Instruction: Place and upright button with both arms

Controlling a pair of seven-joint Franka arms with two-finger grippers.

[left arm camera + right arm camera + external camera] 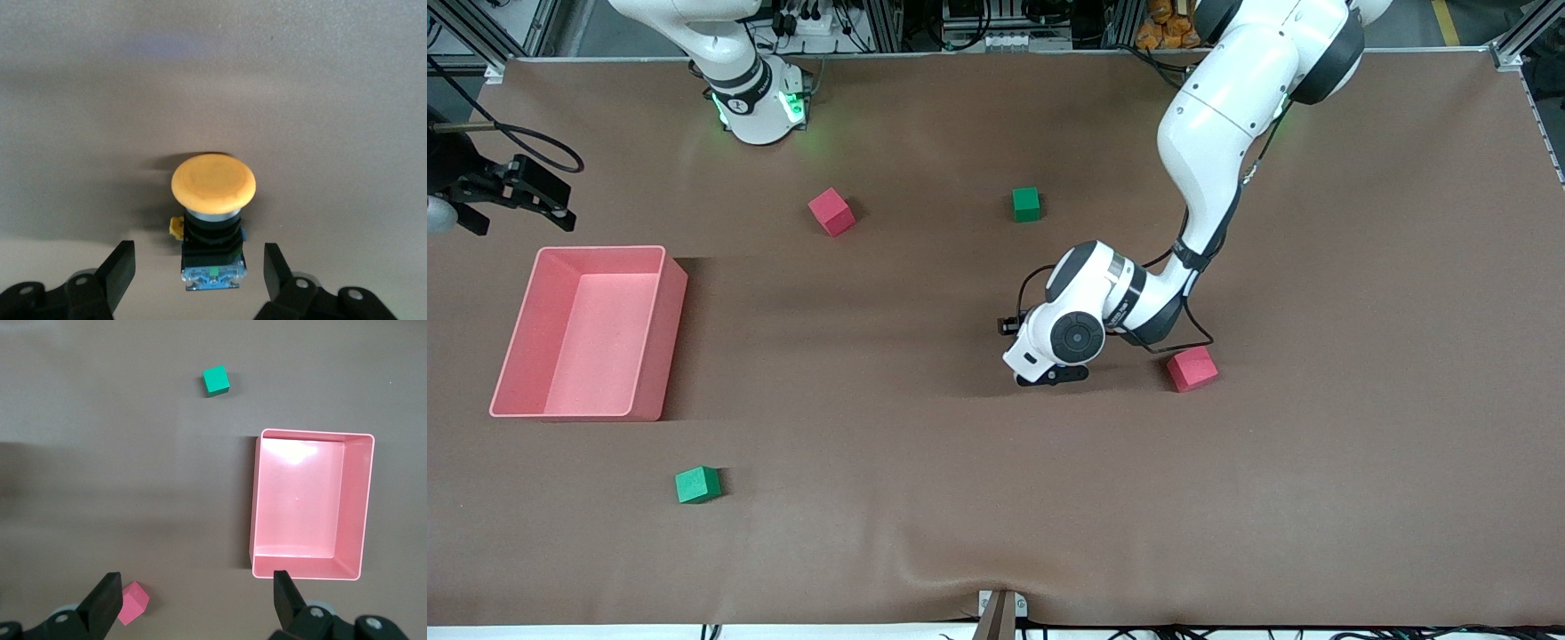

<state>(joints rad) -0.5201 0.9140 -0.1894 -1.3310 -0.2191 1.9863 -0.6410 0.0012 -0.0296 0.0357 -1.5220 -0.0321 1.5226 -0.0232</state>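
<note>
Only partly visible: button (213, 200), base between open left end effector (200, 273) fingers.

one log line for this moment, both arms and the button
left claw: open, low at table, fingers astride button | button: on table, ungripped | right claw: open, waiting above table by pink bin

orange-capped black button (213, 200), pink bin (587, 333), brown table (996, 498)

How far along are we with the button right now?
Nothing looks finished. In hand: the left gripper is low over the table, fingers open on either side of the button, not gripping it. The right gripper waits, open, near the pink bin. Left: grasp, place, upright.
</note>
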